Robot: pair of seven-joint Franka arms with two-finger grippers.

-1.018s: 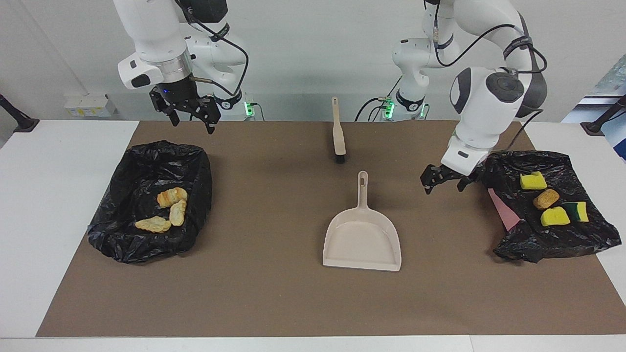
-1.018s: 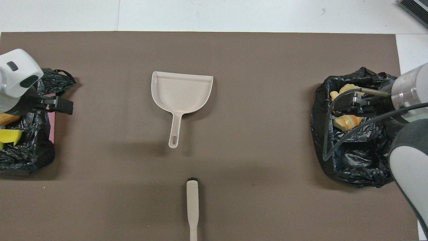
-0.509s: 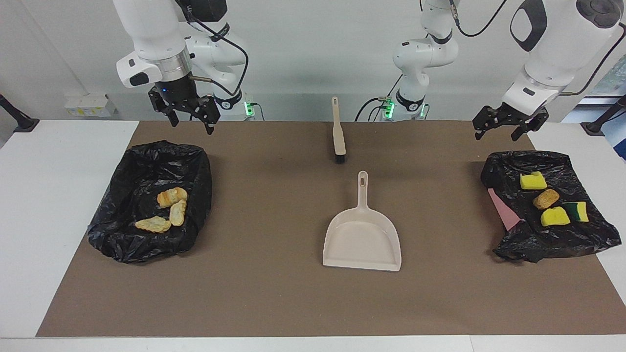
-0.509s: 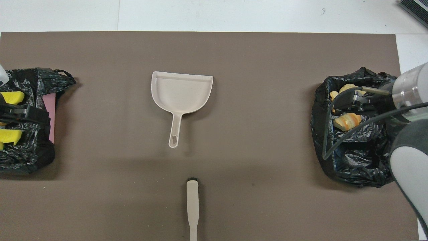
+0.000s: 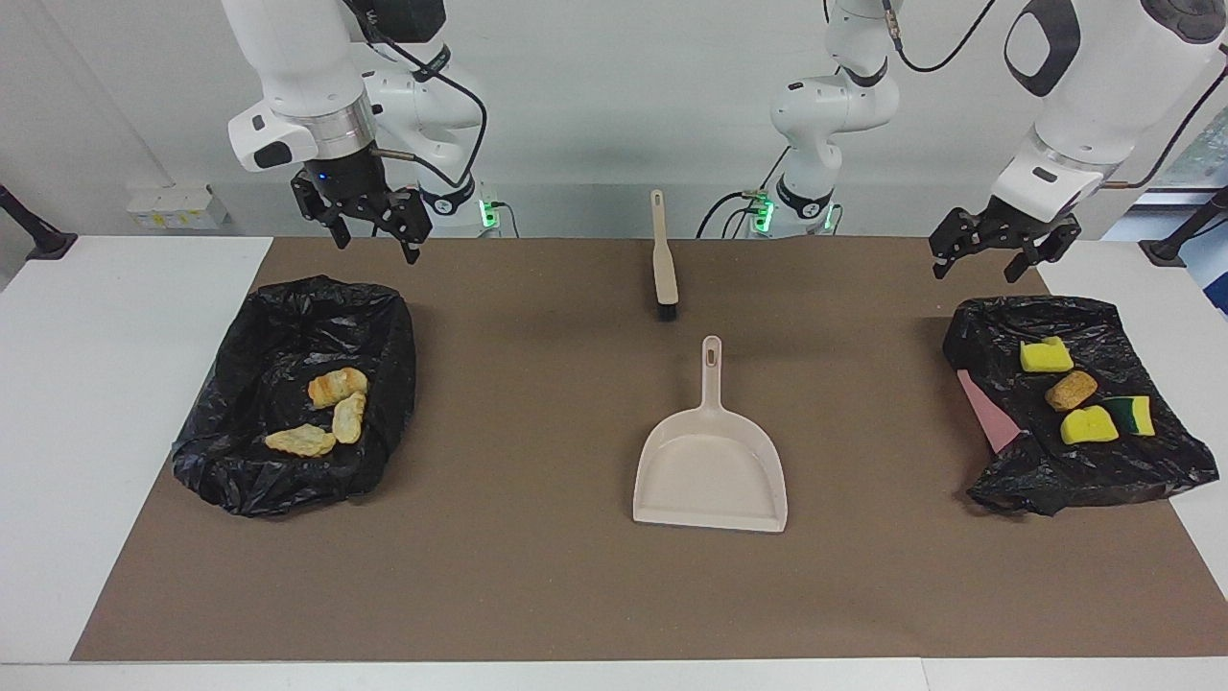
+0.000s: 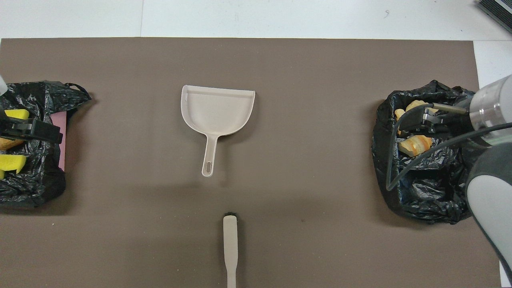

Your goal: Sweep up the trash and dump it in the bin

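Both arms up and holding nothing. Right gripper (image 5: 365,223) hangs over the table edge by the bin bag (image 5: 288,336) at the right arm's end, fingers spread apart. Left gripper (image 5: 998,251) hangs over the edge of the other bag (image 5: 1103,470) at the left arm's end, fingers also apart, clamped on nothing.

Trash is already off the mat. Three bread lumps (image 5: 331,411) lie inside the right-end bag. Three yellow sponge chunks (image 5: 1046,357) and a brown nugget (image 5: 1071,391) sit on the left-end bag, which lines a pink bin (image 5: 988,415).

Dustpan (image 5: 710,470) lies mid-table, pan empty, handle pointing toward the robots. Brush (image 5: 662,259) lies nearer to the robots than the dustpan, bristles toward it, the two apart.

Handling guess: the scraps look light and soft; sponges would squash under a pinch, bread may crumble, so pushing with bristles suits better than gripping. Brush and pan look like stiff, light plastic: take each mid-handle. The bag film is slippery and would drag if caught.
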